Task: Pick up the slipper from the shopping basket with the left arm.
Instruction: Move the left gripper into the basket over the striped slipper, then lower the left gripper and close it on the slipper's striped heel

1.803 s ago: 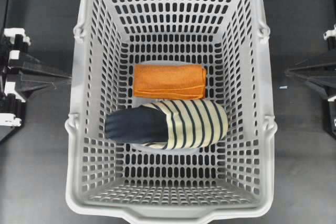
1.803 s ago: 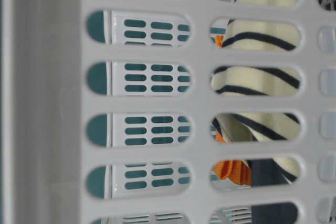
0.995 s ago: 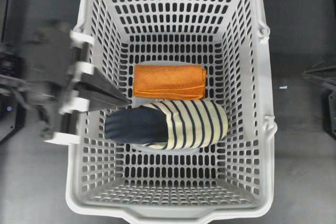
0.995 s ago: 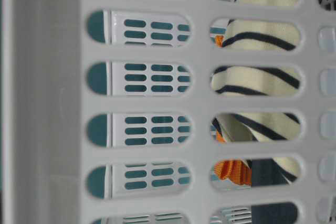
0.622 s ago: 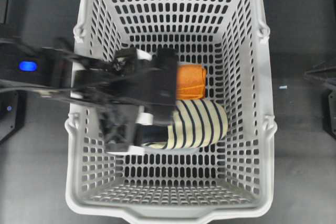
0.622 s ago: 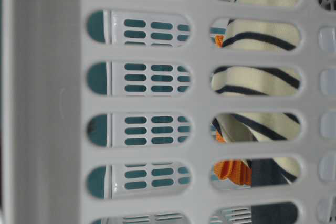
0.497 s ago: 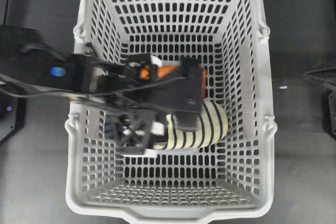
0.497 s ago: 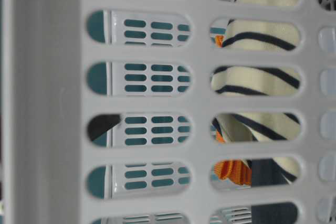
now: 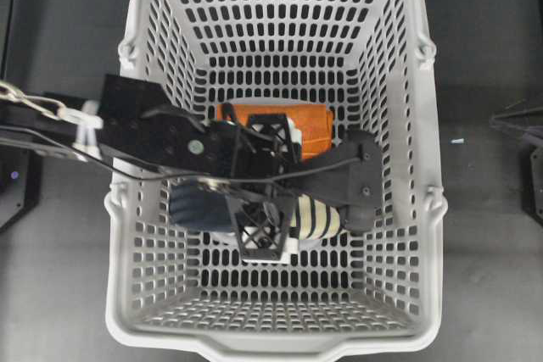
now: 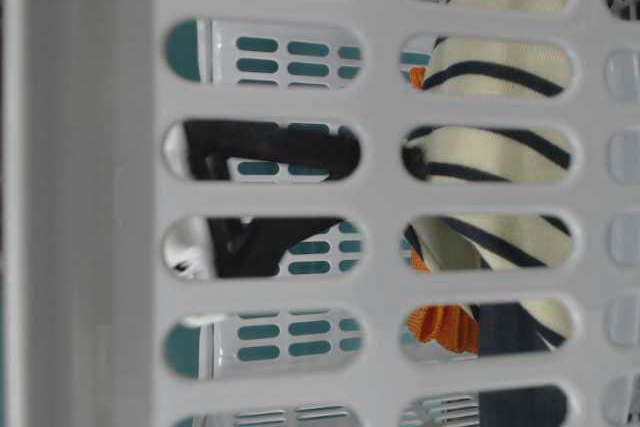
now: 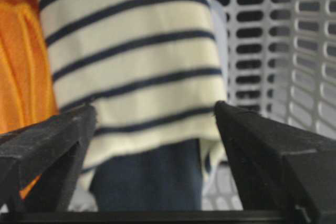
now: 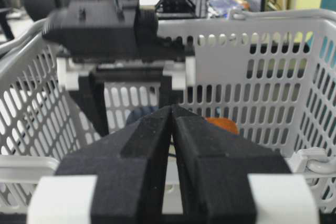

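The slipper (image 9: 318, 218) lies across the floor of the light grey shopping basket (image 9: 271, 342), navy heel to the left, striped toe to the right. My left arm reaches in over the left rim. Its gripper (image 9: 263, 188) is open and low over the slipper's middle, one lattice finger on each side. In the left wrist view the slipper (image 11: 131, 51) fills the gap between the open fingers (image 11: 47, 145), with no clear contact. My right gripper (image 12: 171, 109) is shut and empty outside the basket. The table-level view shows the slipper's stripes (image 10: 490, 152) through the wall slots.
A folded orange cloth (image 9: 310, 125) lies right behind the slipper, next to the far finger. It also shows in the left wrist view (image 11: 21, 61). The basket's high slotted walls enclose the left gripper on all sides.
My left arm has swung from outside the basket's left wall over the rim and down, and its open gripper now straddles the slipper. Slipper and cloth have not moved.
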Controlling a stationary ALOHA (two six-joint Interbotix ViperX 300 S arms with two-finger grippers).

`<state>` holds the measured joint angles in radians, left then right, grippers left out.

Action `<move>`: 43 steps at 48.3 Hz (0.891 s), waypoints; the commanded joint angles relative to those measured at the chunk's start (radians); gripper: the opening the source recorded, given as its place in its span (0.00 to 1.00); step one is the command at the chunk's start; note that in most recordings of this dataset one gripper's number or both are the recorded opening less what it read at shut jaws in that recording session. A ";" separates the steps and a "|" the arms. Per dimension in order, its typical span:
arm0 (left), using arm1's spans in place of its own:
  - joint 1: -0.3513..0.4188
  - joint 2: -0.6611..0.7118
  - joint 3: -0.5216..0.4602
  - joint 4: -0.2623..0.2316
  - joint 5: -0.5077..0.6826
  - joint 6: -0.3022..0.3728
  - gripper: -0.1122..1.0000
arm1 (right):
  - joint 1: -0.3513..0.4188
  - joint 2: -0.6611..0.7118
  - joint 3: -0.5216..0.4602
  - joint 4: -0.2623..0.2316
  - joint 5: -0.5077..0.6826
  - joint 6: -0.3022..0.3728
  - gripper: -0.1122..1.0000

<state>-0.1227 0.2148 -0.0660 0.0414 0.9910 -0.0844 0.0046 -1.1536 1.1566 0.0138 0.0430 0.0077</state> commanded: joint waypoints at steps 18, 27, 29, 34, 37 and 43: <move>0.012 0.012 0.129 0.003 -0.130 -0.002 0.91 | 0.011 0.006 -0.005 0.002 0.003 0.002 0.10; 0.015 0.009 0.140 0.003 -0.147 0.014 0.72 | 0.012 0.006 -0.002 0.003 0.005 0.000 0.10; 0.014 0.008 0.138 0.003 -0.144 0.015 0.63 | 0.011 0.006 0.000 0.003 0.003 0.000 0.10; 0.006 -0.005 0.123 0.003 -0.124 0.021 0.38 | 0.011 0.005 0.005 0.003 0.005 0.002 0.10; 0.005 -0.017 0.101 0.003 -0.094 0.028 0.24 | 0.012 0.003 0.005 0.003 0.005 0.002 0.10; -0.002 -0.043 0.023 0.003 0.026 0.052 0.15 | 0.012 -0.002 0.005 0.003 0.005 0.002 0.10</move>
<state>-0.1150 0.2148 0.0245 0.0430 0.9434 -0.0430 0.0138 -1.1582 1.1689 0.0138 0.0522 0.0077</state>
